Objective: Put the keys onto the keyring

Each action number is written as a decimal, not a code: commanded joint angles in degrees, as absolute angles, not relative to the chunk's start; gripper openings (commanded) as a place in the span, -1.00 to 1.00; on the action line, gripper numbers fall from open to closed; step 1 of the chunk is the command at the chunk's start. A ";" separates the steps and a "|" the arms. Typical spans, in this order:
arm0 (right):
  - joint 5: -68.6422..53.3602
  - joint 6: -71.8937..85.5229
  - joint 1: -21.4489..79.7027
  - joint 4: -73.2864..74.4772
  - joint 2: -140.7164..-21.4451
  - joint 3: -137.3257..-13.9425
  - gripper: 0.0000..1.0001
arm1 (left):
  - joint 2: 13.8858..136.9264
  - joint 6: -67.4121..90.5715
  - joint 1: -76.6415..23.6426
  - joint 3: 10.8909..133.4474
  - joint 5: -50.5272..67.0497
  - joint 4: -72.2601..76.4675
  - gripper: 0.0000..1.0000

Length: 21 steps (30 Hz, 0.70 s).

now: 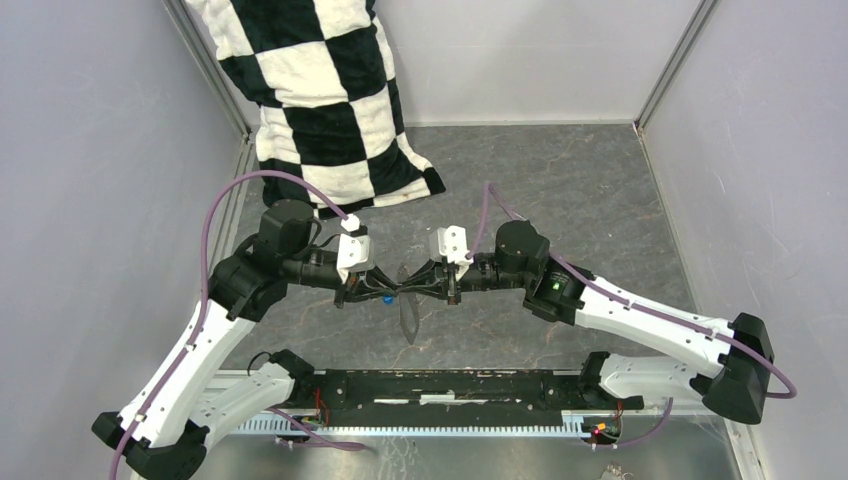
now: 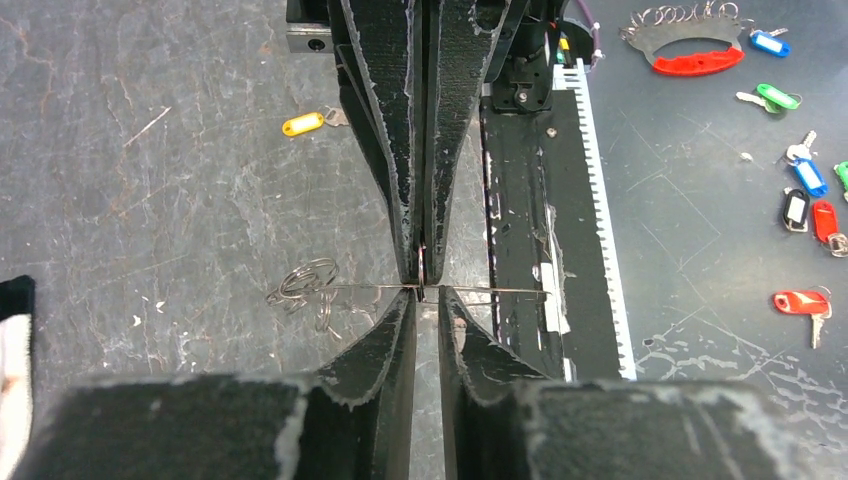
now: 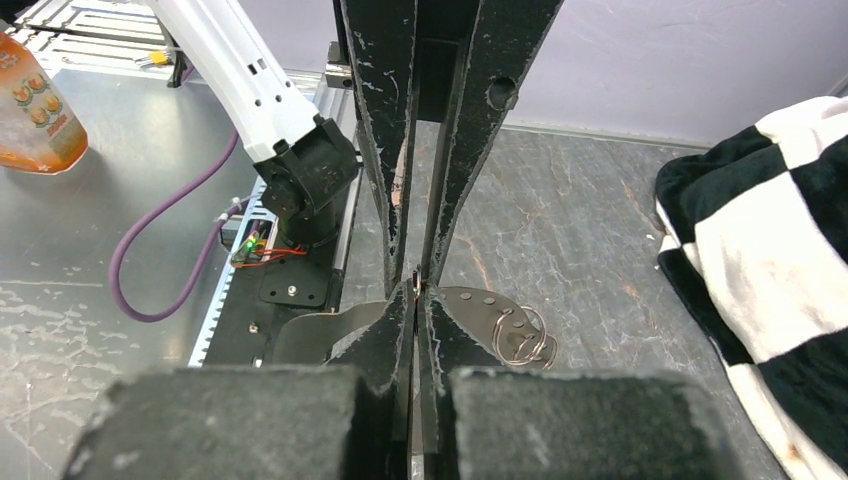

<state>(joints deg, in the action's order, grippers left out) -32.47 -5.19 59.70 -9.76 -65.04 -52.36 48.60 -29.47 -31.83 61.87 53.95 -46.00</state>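
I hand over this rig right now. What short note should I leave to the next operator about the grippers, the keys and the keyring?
Left gripper: shut, it seems on the keyring, its flat metal plate, seen edge-on, crossing its tips.
Right gripper: shut, tip to tip with the left; something small and shiny sits in its grip, which I cannot identify.
Yellow key: loose on the table, apart from both grippers.
Blue key: a blue spot beside the left gripper's tips; on the keyring or not, I cannot tell.
Done: no key clearly threaded.
Left: at least the yellow key.
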 commanded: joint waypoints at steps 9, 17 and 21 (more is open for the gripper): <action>-36.83 -3.65 60.21 -14.28 -66.93 -55.91 -0.99 | 47.79 -31.29 -31.84 63.45 57.18 -43.34 -0.96; -36.30 -6.24 60.17 -7.51 -65.93 -57.52 -0.48 | 46.82 -32.54 -31.93 62.96 54.23 -45.25 -0.96; -35.10 -8.48 60.25 -3.19 -65.22 -59.14 -0.32 | 45.96 -34.91 -31.90 62.34 54.22 -46.39 -0.96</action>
<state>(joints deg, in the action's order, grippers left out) -35.92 -5.82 59.81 -5.93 -66.43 -55.22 47.16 -31.11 -31.62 61.87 53.49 -47.81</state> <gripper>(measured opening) 0.327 0.035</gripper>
